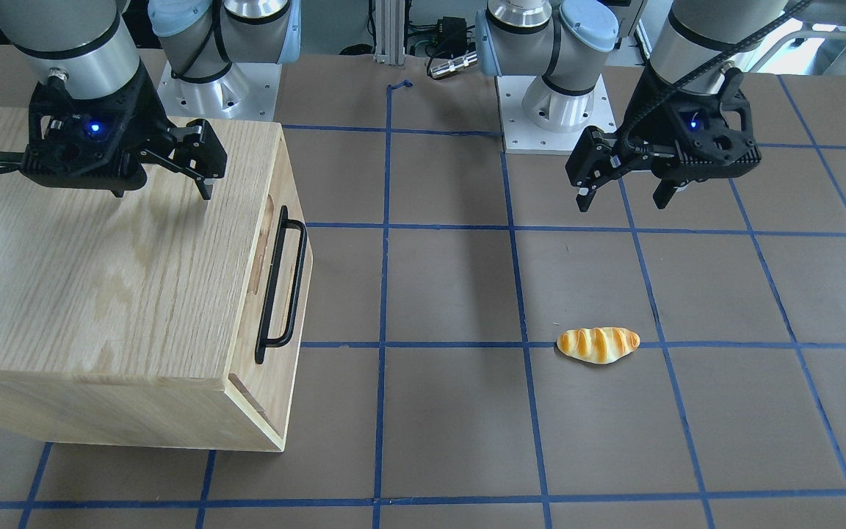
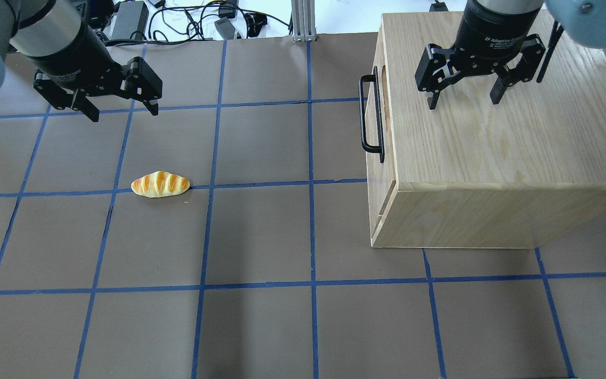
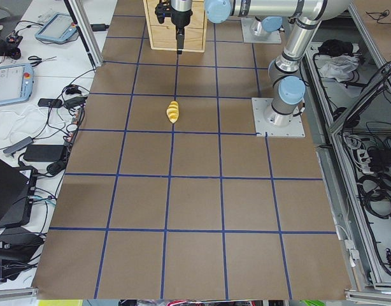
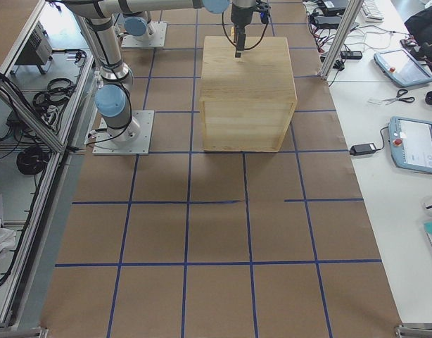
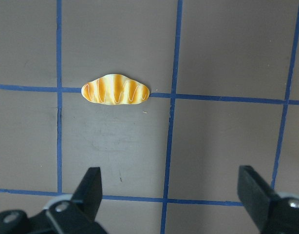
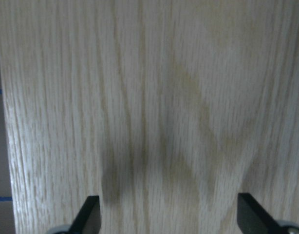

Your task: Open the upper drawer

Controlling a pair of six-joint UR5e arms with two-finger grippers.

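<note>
No progress: shallow light-oak upper drawer [image 2: 385, 171] shut, long black bar handle [image 2: 364, 118] untouched. R gripper [image 2: 463, 102] spread above oak cabinet top [image 2: 492, 152]; L gripper [image 2: 124, 113] spread, idle. To do: grab, pull.

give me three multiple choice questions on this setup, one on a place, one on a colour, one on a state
1. The right end effector hangs over: A the large oak cabinet's broad grained top; B a striped bread roll; C bare table.
2. The long metal bar handle on the shallow light-oak upper drawer is: A silver; B black; C blue.
3. The left end effector is: A open and empty; B shut on a bread roll; C shut on the handle.
Answers: 1 A, its wrist view fills with wood grain. 2 B, it reads black in the front-facing and overhead views. 3 A, its fingers stand wide apart with nothing held.
</note>
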